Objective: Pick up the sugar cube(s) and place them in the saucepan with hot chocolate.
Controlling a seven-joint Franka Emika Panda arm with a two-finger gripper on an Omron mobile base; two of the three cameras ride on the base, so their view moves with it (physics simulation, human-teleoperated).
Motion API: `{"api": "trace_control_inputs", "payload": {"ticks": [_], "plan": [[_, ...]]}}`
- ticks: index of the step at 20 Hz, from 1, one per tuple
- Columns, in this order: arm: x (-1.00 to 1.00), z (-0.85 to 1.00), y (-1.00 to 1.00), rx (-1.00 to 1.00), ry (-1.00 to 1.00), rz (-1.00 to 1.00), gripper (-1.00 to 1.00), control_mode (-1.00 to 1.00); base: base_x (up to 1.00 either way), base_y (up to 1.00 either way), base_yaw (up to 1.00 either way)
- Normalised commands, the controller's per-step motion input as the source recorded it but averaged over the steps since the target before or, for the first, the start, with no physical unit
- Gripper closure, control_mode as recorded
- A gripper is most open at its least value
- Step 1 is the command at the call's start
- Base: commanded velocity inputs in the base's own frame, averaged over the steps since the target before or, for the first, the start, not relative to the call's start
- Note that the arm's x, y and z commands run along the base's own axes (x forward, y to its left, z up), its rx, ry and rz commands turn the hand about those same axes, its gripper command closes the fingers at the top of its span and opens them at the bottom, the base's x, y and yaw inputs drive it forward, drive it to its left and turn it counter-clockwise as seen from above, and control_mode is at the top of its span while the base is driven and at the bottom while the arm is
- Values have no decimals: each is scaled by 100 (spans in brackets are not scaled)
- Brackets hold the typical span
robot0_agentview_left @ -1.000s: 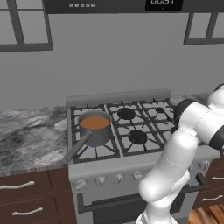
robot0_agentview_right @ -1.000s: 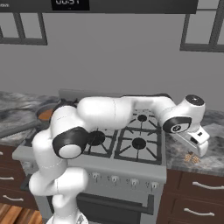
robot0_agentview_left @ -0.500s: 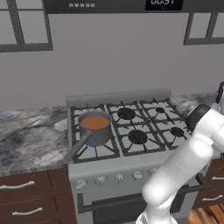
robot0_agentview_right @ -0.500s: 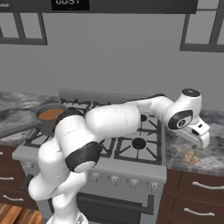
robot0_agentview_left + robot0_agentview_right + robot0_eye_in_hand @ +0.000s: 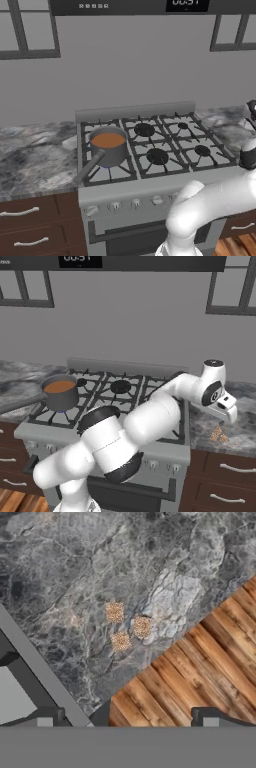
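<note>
Right base view: three sugar cubes (image 5: 218,434), tan and speckled, clustered on the marble counter (image 5: 240,428) right of the stove (image 5: 107,401), near the counter's front edge. Same spot as half a second ago, untouched. Arm now stretched further right than before, elbow swung low and forward; gripper (image 5: 229,412) hanging above the cubes, apart from them. Fingers spread wide, holding nothing.

Hand view: same three cubes (image 5: 126,627) in a loose triangle, close together, whether touching cannot be told; grainy sandy-brown faces against grey veined stone. Counter edge (image 5: 100,709) running diagonally, wooden floor (image 5: 200,662) beyond it. Two dark fingertips (image 5: 50,716) standing far apart at the bottom, nothing between them.

Left base view: saucepan with hot chocolate (image 5: 107,146) on the front-left burner, small grey metal pot with orange-brown liquid, dark handle (image 5: 87,169) pointing toward the front left. Unmoved since the earlier frames. Well apart from the cubes, with the width of the stove between. Arm now lower and further right in this view than a second ago.
</note>
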Motion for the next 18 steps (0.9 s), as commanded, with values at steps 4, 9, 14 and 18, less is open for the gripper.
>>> {"api": "trace_control_inputs", "payload": {"ticks": [4,9,14,18], "plan": [[0,-29,0,0,-3,0,-100,-100,0,0,0],[0,-26,0,0,-1,0,-100,-100,0,0,0],[0,-41,0,-1,0,0,-100,-100,0,0,0],[1,-29,0,-5,-1,0,-100,-100,0,0,0]]}}
